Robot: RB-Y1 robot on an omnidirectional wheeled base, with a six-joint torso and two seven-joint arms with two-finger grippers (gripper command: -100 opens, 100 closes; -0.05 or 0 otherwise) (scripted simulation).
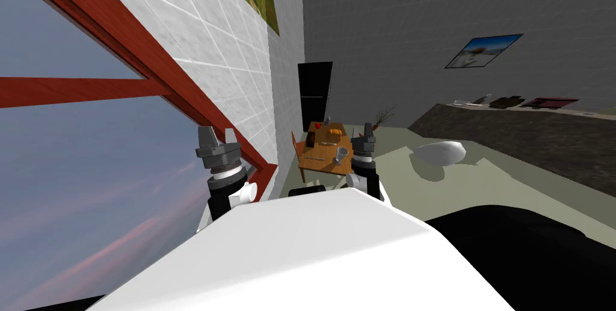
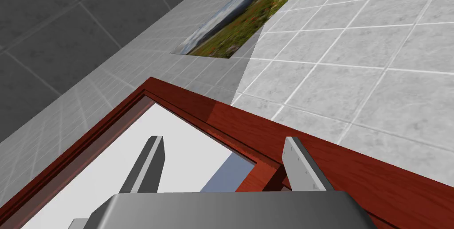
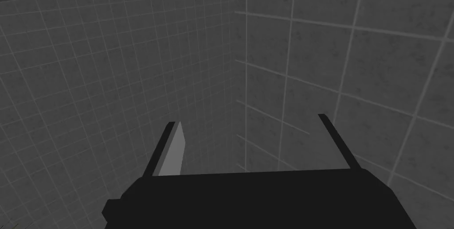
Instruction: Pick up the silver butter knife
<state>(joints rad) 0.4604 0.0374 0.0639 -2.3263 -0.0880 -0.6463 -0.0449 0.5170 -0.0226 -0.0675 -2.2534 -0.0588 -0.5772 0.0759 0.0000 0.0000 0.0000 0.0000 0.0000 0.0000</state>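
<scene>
A big window (image 1: 72, 163) with a red frame (image 1: 150, 70) stands close on the outer side of the left gripper (image 1: 218, 132). Past that gripper's fingertips the frame's slanting edge runs on into a white tiled wall (image 1: 228, 55), so that side is tight. A dark grey wall (image 1: 409, 24) closes the far end, with a black area (image 1: 314, 94) in its door-shaped opening. Pale floor (image 1: 481, 175) lies open on the outer side of the right gripper (image 1: 364, 130). That open stretch ends at a long dark counter (image 1: 529, 139), and a white rounded lump (image 1: 441, 152) sits on the floor between.

A small wooden table (image 1: 316, 160) stands well beyond both grippers, between them and closer in line with the right one. On it, the head view shows a grey cup (image 1: 341, 155) at the near corner. Beyond the cup a thin pale sliver, apparently the butter knife (image 1: 328, 143), lies flat near the tabletop's middle, too small to be sure of.

The wrist views show the hands' state better. The left gripper's fingers (image 2: 148, 164) are spread wide with nothing between them. The right gripper's fingers (image 3: 170, 151) are equally wide and empty.
</scene>
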